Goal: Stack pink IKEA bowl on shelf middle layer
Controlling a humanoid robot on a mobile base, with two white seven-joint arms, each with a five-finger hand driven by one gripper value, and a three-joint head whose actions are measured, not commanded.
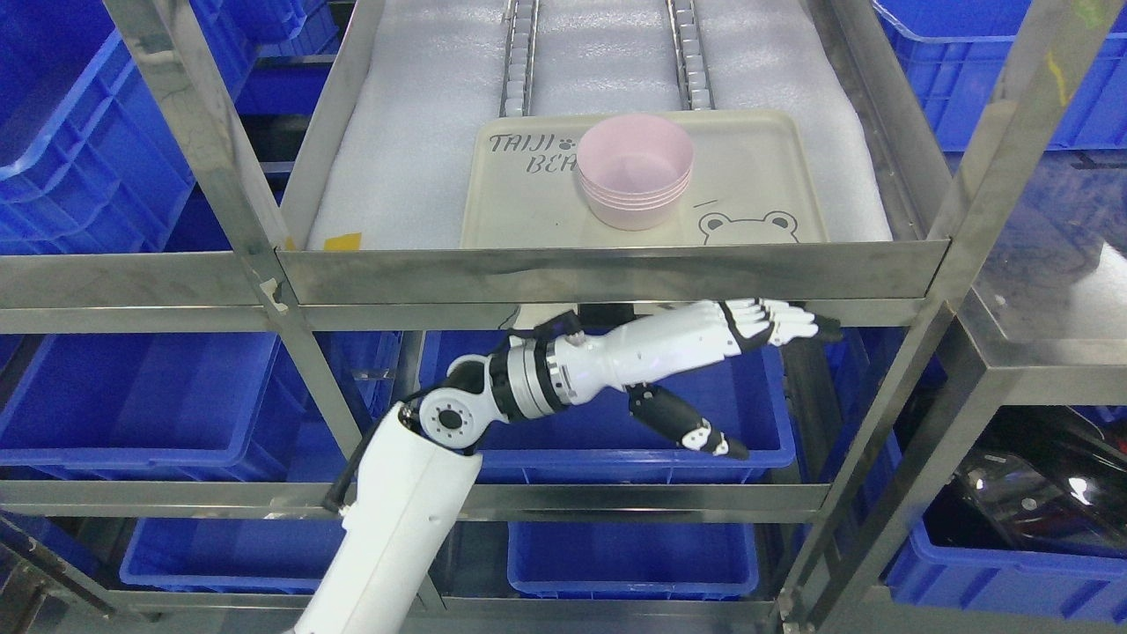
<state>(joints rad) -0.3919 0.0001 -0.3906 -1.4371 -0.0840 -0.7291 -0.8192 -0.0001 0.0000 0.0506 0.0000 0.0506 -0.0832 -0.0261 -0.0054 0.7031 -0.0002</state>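
A stack of pink bowls [634, 172] stands upright on a beige bear-print tray [757, 167] on the foam-lined steel shelf layer. My left hand [775, 370] hangs in front of and below the shelf's front rail, fingers stretched out to the right and thumb pointing down. It holds nothing and sits well below the bowls. The right arm does not show.
The steel shelf frame has a front rail [607, 273] and slanted uprights [220, 167] on both sides. Blue plastic crates [158, 405] fill the lower levels and surroundings. Two roller tracks [519, 53] run along the shelf behind the tray.
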